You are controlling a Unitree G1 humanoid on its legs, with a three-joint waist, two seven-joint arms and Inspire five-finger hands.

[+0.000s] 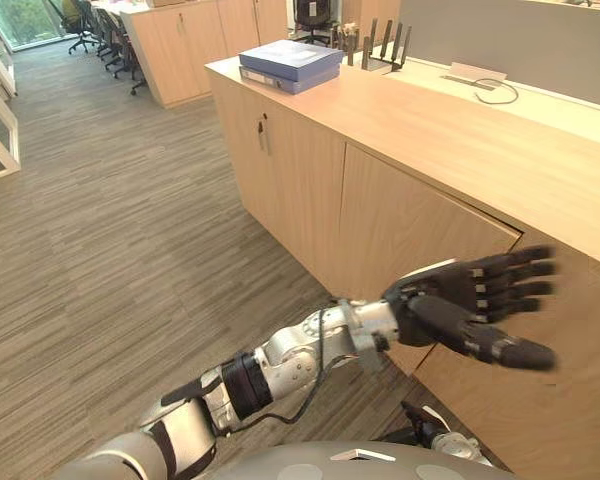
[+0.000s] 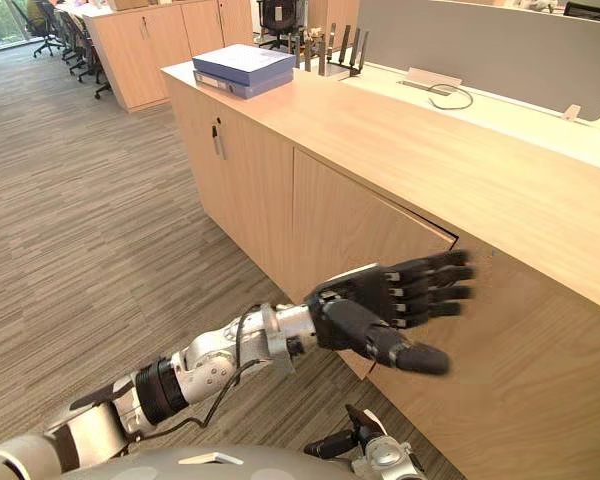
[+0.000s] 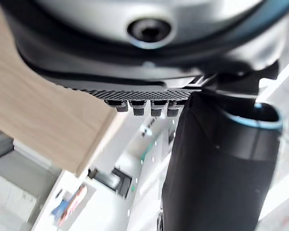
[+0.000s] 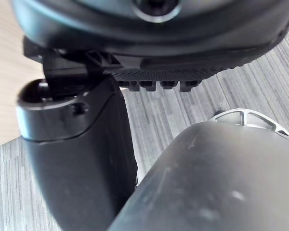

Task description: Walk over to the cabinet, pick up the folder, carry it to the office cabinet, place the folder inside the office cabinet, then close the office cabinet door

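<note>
A blue folder (image 1: pixel 290 62) lies flat on the far end of the long wooden cabinet's top (image 1: pixel 450 130). Below the top, one cabinet door (image 1: pixel 420 230) stands slightly ajar, its upper right corner out from the front. My left hand (image 1: pixel 470 300) reaches out in front of that door's free edge, open, fingers straight and thumb spread, holding nothing. Whether it touches the wood I cannot tell. Low by my body hangs my right hand (image 1: pixel 430 425), which the right wrist view shows as open (image 4: pixel 77 159) and empty over the floor.
A black Wi-Fi router (image 1: pixel 385 45) stands behind the folder, and a cable (image 1: pixel 495 92) lies on the desk beside a grey partition (image 1: pixel 510 40). More wooden cabinets (image 1: pixel 180 45) and office chairs (image 1: pixel 110 40) stand at the back left. Striped floor (image 1: pixel 110 260) spreads to the left.
</note>
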